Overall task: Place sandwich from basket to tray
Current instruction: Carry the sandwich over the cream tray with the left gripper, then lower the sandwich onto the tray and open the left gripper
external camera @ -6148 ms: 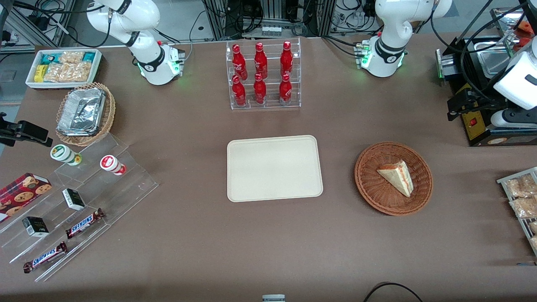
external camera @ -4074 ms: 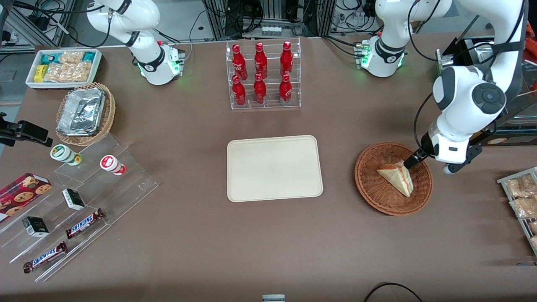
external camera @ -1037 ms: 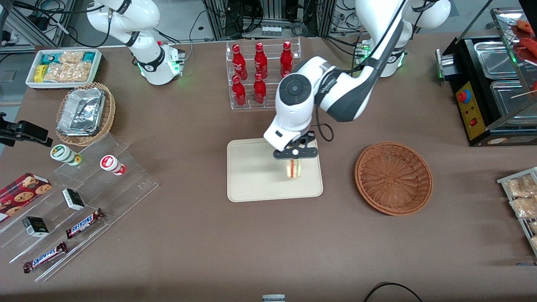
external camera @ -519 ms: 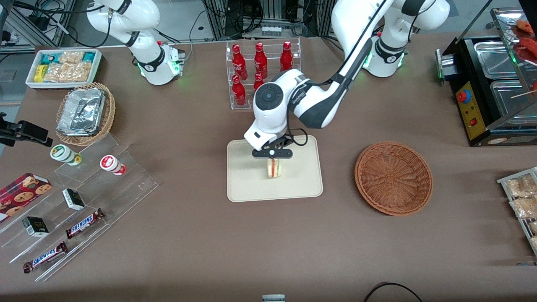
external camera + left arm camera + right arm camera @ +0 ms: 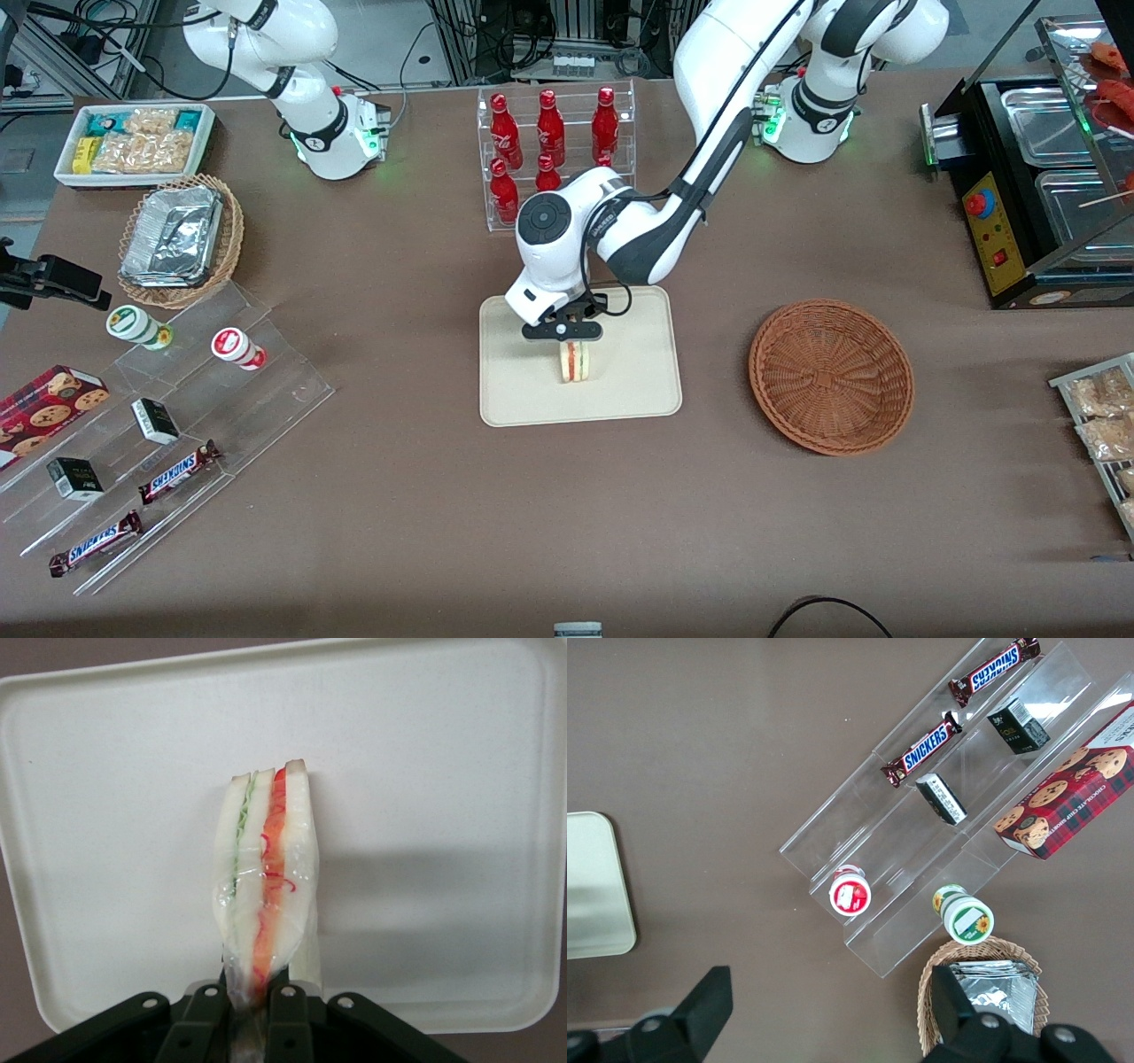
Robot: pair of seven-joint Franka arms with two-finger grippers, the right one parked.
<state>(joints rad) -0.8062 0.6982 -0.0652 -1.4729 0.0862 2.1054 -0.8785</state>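
Observation:
My gripper [image 5: 567, 334] hangs over the middle of the cream tray [image 5: 532, 399], shut on the sandwich [image 5: 573, 361]. The wedge hangs point-up from the fingers, its red and light filling stripe facing the front camera, its lower end at or just above the tray floor. In the left wrist view the wrapped sandwich [image 5: 266, 877] is pinched at its tip between the two black fingers [image 5: 202, 1028], with the tray [image 5: 443, 771] beneath it. The reddish-brown wicker basket [image 5: 831, 376] sits empty toward the working arm's end of the table.
A clear rack of red bottles [image 5: 554, 159] stands farther from the front camera than the tray, close to my arm's elbow. Toward the parked arm's end lie a tan basket with foil containers [image 5: 177, 239], a clear stepped stand with snack bars [image 5: 159, 443] and a white bin [image 5: 133, 142].
My gripper has carried the sandwich from the tray's working-arm side toward its middle and lowered it slightly. Earlier it lifted the sandwich out of the basket.

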